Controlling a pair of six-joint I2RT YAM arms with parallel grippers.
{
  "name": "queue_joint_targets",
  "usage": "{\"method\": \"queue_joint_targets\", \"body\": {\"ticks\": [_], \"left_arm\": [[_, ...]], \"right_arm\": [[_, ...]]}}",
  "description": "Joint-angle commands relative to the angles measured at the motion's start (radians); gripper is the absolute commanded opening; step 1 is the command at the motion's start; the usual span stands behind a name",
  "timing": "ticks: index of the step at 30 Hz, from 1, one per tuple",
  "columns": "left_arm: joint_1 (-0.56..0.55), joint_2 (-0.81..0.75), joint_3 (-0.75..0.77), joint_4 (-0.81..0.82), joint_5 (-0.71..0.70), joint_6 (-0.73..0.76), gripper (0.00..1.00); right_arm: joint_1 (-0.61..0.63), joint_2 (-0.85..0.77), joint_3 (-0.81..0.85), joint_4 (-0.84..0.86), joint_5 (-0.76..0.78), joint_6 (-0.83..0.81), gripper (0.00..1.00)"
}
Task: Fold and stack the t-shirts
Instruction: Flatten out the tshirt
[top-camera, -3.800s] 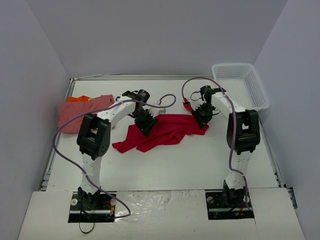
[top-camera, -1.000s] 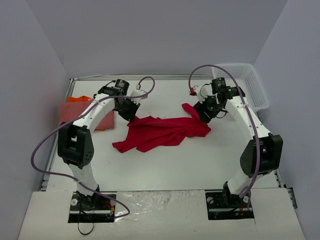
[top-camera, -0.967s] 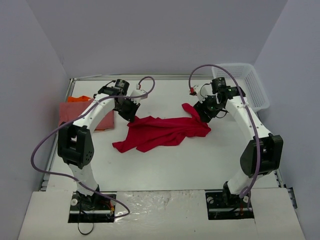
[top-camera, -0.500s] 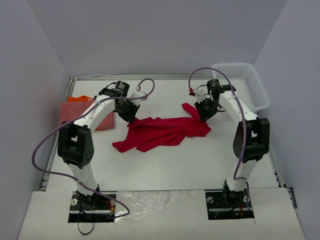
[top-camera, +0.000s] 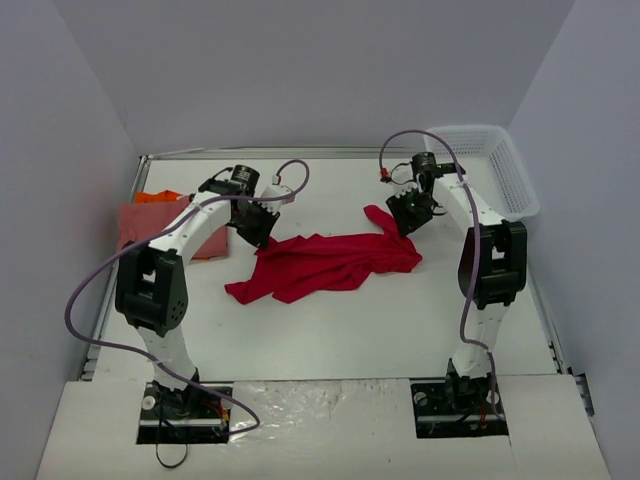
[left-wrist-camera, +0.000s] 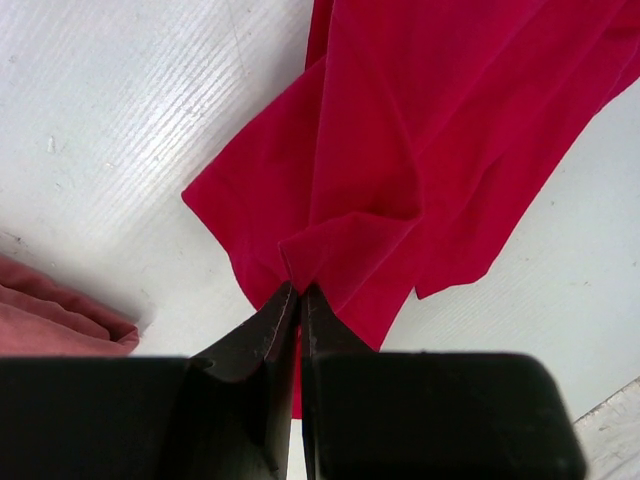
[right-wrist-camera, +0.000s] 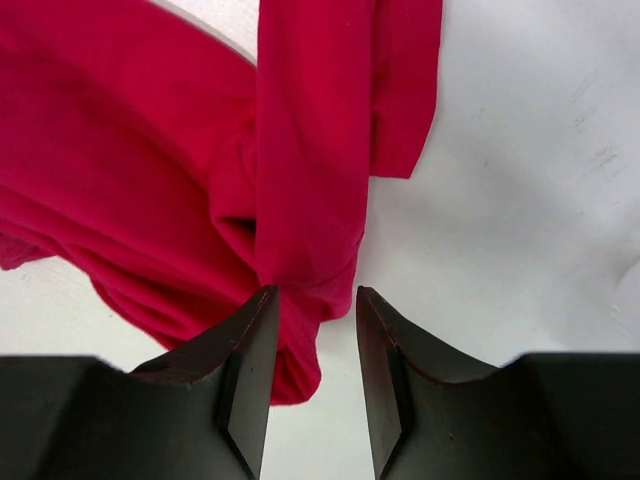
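Cloth is pinched in the left end effector (left-wrist-camera: 298, 292): its two dark fingers are drawn almost together on a small raised fold of the red shirt (left-wrist-camera: 420, 120), at the shirt's far left edge. The right end effector (right-wrist-camera: 312, 300) is seen with its fingers set apart. A bunched fold of the same shirt lies in the gap between them (the cloth sits close against one finger, but a firm grip cannot be confirmed).

Between the two end effectors the red shirt is spread across the middle of the desk (top-camera: 340, 330), crumpled and unfolded. One corner trails toward the near left, and a narrow flap is turned toward the far side beside the right end effector.

Bare white desk is shown just beside the left end effector's grip, and past it the edge of the pink shirt (top-camera: 135, 228) is caught in the left wrist view. That pink shirt is laid at the far left of the desk, partly hidden by the left arm. A strip of the orange shirt (top-camera: 158, 197) is seen at its far edge, touching it. A white mesh basket (top-camera: 505, 170) is placed at the far right corner, well apart from the shirts.
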Motion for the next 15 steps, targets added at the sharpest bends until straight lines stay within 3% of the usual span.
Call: {"method": "queue_joint_targets", "body": {"ticks": [1,15], "left_arm": [[0.002,-0.067,0.002,0.004,-0.004,-0.006,0.02],[0.005,-0.060,0.008,0.002,-0.004,-0.007,0.02]], "right_arm": [[-0.004,0.016,0.048,-0.028,0.019,0.006,0.33],[-0.002,0.050,0.053,-0.030,-0.017,-0.016,0.39]]}}
